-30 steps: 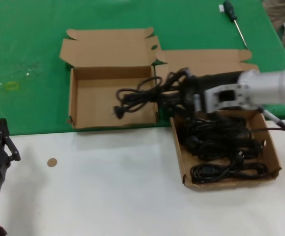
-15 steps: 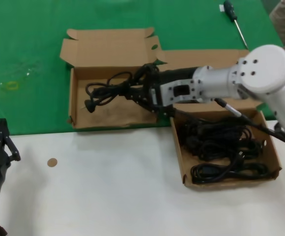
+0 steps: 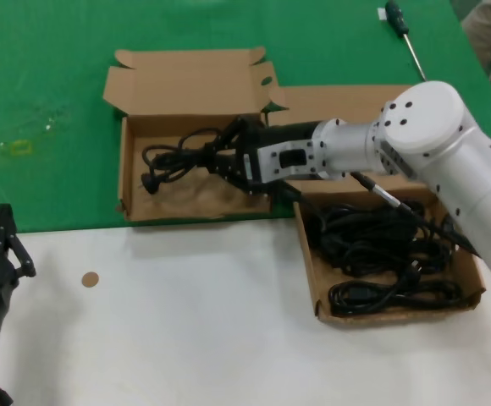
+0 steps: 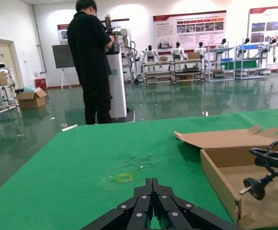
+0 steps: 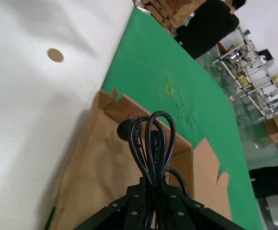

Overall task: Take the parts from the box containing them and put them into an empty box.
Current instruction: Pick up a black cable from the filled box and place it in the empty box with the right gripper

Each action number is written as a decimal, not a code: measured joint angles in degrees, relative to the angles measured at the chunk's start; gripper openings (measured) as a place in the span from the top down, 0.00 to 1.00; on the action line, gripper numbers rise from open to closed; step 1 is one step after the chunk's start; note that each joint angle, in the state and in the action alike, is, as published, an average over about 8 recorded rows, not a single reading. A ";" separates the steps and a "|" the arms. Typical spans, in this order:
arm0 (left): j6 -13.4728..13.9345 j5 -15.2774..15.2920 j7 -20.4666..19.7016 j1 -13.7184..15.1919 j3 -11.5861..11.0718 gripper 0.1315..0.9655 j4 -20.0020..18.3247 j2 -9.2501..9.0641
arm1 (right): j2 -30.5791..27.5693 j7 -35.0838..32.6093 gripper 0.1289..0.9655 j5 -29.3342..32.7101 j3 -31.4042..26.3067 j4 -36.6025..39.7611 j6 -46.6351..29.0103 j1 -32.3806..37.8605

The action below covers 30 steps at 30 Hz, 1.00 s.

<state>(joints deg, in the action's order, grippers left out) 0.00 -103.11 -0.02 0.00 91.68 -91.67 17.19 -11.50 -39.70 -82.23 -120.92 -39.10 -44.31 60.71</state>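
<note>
My right gripper (image 3: pixel 227 161) is shut on a looped black power cord bundle (image 3: pixel 178 156) and holds it inside the open brown cardboard box on the left (image 3: pixel 127 182), just above its bare floor. The wrist view shows the cord loops (image 5: pixel 151 139) pinched at the gripper (image 5: pixel 153 184) over that box (image 5: pixel 96 163). The box on the right (image 3: pixel 306 254) holds several more black cords (image 3: pixel 381 254). My left gripper (image 3: pixel 4 211) is shut and empty, parked at the near left; its view (image 4: pixel 152 182) shows the left box (image 4: pixel 220 184) and the hanging plug (image 4: pixel 254 188).
A green-handled screwdriver (image 3: pixel 402 34) lies at the far right on the green mat (image 3: pixel 51 85). A small brown disc (image 3: pixel 89 279) sits on the white table near me. Both lids stand open toward the far side. A person (image 4: pixel 93 62) stands beyond the table.
My right gripper has carried the cord bundle leftward, from the gap between the two boxes to well inside the left box, and a little lower. The left arm has not moved.
</note>
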 joint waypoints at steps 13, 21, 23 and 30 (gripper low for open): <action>0.00 0.00 0.00 0.00 0.00 0.98 0.00 0.00 | 2.01 -4.25 0.90 -1.34 1.54 4.94 1.86 1.03; 0.00 0.00 0.00 0.00 0.00 0.98 0.00 0.00 | 1.91 -4.69 0.81 -1.21 1.54 4.78 1.99 0.69; 0.00 0.00 0.00 0.00 0.00 0.98 0.00 0.00 | 1.75 -4.58 0.80 -1.10 1.49 4.51 2.00 0.60; 0.00 0.00 0.00 0.00 0.00 0.98 0.00 0.00 | 0.13 -3.16 0.64 -0.42 1.17 0.81 2.05 -0.61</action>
<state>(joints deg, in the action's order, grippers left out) 0.00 -103.11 -0.02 0.00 91.68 -91.67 17.19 -11.38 -42.86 -82.65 -119.76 -38.29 -42.26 60.10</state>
